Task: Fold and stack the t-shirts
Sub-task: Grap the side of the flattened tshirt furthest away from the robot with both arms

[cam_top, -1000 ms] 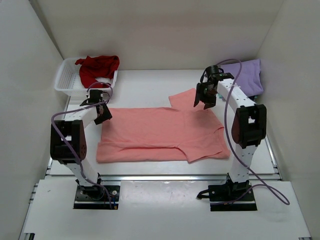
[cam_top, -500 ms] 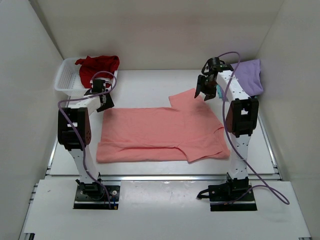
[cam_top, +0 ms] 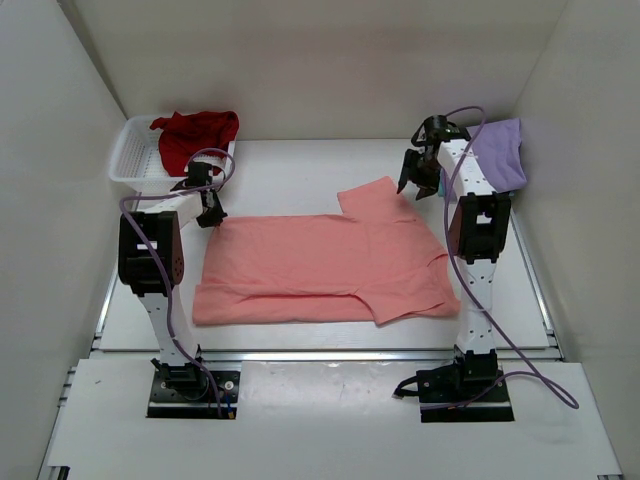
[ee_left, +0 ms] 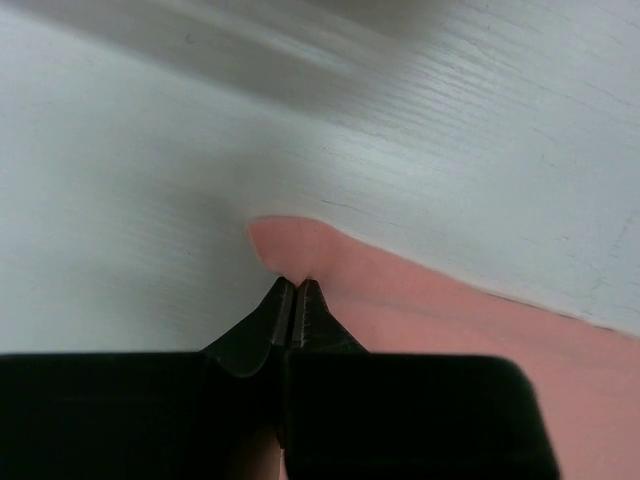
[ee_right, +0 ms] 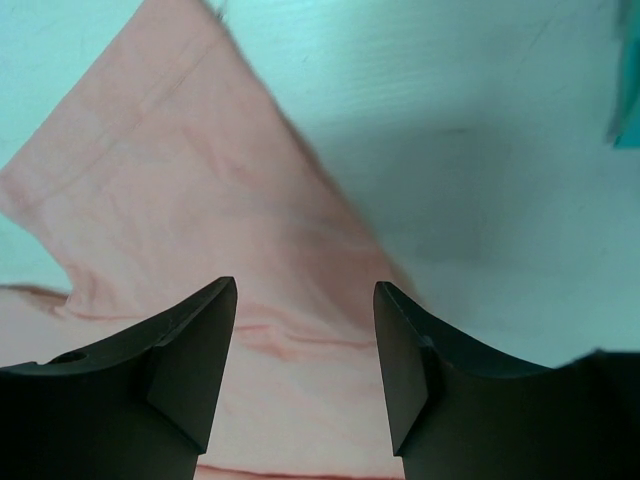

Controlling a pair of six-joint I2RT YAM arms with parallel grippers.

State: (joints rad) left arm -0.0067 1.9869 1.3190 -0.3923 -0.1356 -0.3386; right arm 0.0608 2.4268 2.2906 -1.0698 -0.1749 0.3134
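A salmon-pink t-shirt (cam_top: 320, 265) lies spread flat mid-table, one sleeve pointing to the far right. My left gripper (cam_top: 209, 213) is at its far left corner. In the left wrist view the jaws (ee_left: 297, 284) are shut, with the tips pinching that corner of the salmon-pink t-shirt (ee_left: 420, 310). My right gripper (cam_top: 416, 182) hovers open over the far right sleeve (ee_right: 190, 200), holding nothing (ee_right: 305, 300). A dark red t-shirt (cam_top: 197, 135) lies in the basket. A lavender-purple t-shirt (cam_top: 497, 150) lies at the back right. A teal edge (ee_right: 628, 95) shows in the right wrist view.
A white lattice basket (cam_top: 130, 160) stands at the back left. White walls close in the table on the left, back and right. Purple cables loop from both arms.
Both arms have straightened and reached farther back. My left gripper went from the shirt's left edge to its far left corner. My right gripper moved back and right along the sleeve.
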